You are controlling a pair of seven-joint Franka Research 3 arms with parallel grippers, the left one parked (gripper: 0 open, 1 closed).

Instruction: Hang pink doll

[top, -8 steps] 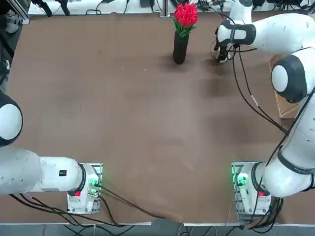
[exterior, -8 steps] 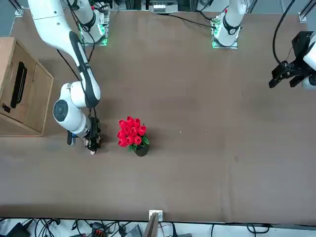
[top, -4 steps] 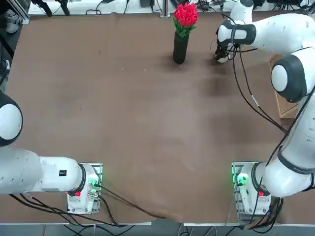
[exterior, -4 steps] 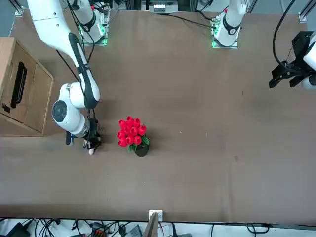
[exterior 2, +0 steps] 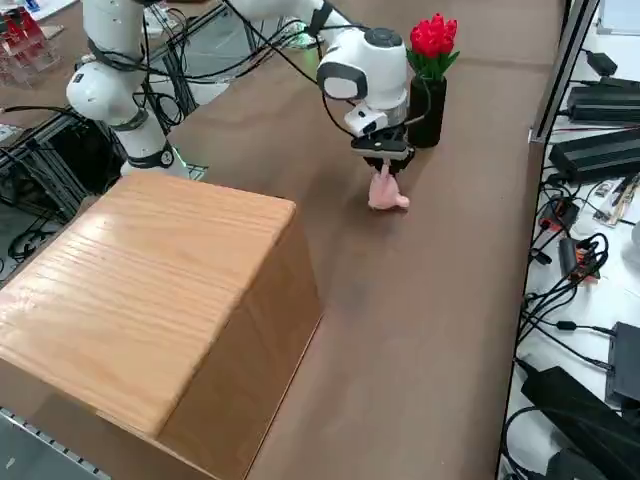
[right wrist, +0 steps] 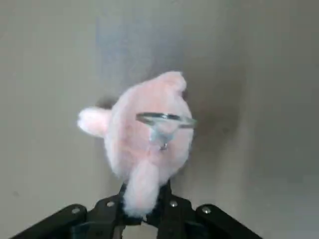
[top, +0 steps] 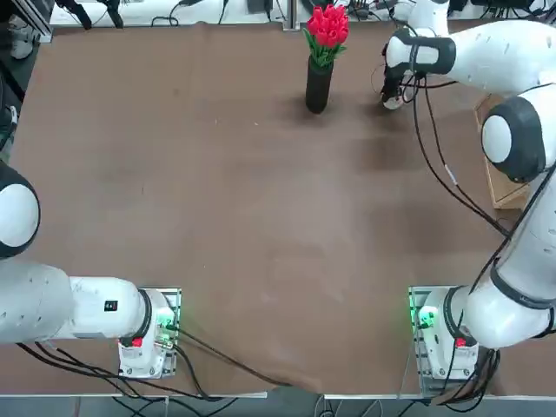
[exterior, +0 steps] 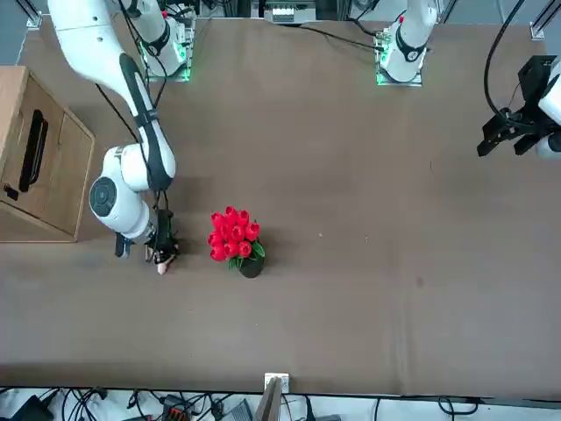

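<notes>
Pink doll (exterior 2: 386, 190) dangles just above the table beside the black vase (exterior 2: 428, 110), pinched in the right gripper (exterior 2: 386, 165); best lifted smoothly, metal ring (right wrist: 164, 120) kept clear for hooking.

We see a pale pink doll (right wrist: 149, 144) with a paler, creamy ear and a small silver metal ring (right wrist: 165, 120) on it. The gripper (exterior 2: 384, 165) above it is black on a white arm (exterior 2: 365, 65). The tulips (top: 327, 24) are bright red with green leaves in a black vase (top: 318, 85). The table (top: 217, 191) is brown, and the box (exterior 2: 150, 290) is light wood.
</notes>
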